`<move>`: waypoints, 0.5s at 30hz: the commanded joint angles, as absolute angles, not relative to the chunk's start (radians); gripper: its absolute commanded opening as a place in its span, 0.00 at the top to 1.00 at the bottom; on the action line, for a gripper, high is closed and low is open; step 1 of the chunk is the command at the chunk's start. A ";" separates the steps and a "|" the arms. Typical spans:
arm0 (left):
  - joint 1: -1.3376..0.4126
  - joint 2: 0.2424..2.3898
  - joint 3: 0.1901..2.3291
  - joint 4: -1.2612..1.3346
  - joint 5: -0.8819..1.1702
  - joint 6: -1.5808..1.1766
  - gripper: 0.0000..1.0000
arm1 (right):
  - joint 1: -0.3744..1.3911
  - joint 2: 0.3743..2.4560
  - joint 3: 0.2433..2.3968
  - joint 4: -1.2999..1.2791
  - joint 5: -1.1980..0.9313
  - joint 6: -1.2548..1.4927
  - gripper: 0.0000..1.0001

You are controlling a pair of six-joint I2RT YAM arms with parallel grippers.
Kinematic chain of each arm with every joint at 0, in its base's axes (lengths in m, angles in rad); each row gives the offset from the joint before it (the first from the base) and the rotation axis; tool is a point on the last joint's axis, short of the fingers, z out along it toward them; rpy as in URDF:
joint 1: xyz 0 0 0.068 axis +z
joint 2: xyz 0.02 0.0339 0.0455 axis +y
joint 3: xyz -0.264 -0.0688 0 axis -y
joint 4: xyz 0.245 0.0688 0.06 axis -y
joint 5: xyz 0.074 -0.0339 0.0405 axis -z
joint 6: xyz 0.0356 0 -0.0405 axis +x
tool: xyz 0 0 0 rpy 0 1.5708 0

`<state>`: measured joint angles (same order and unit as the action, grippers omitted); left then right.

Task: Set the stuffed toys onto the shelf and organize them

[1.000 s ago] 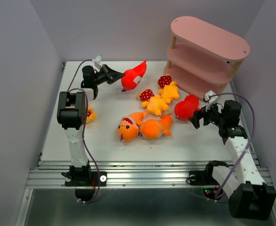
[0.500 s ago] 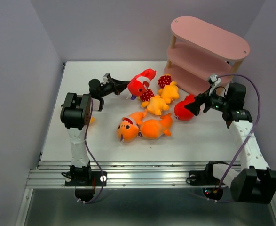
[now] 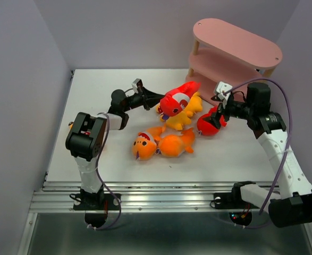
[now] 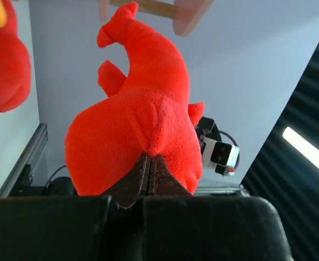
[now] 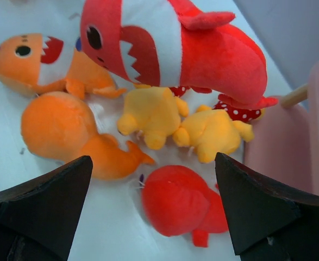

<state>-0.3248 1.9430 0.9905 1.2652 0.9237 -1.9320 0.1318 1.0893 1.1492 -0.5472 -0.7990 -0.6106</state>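
My left gripper is shut on a red shark and holds it in the air over the yellow figures. In the left wrist view the jaws pinch the shark's body. My right gripper is open high above the second red shark, which lies on the table. The right wrist view shows that shark below and between the open fingers. Two orange sharks lie mid-table. Two yellow figures lie under the held shark. The pink shelf stands at the far right.
A sliver of a third yellow figure shows behind the left arm's elbow. The shelf's lowest board is just beyond my right gripper. The walls close in the table on three sides.
My left gripper carried the red shark rightward, over the yellow figures. My right gripper swung back toward the shelf and rose over the second red shark.
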 commanded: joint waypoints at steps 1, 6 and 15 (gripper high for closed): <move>-0.331 1.824 1.011 1.592 0.976 -1.847 1.00 | 0.129 1.100 1.213 -0.670 -0.744 -1.015 0.00; -0.359 1.746 0.989 1.473 1.037 -1.781 1.00 | 0.129 1.112 1.236 -0.712 -0.649 -1.238 0.00; -0.371 1.615 0.913 1.276 1.130 -1.655 1.00 | 0.129 1.144 1.385 -0.845 -0.822 -1.353 0.00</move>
<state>-0.3679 1.6970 0.9337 1.2816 1.0676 -1.7466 0.1318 1.1378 1.2911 -0.7567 -0.7193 -1.2247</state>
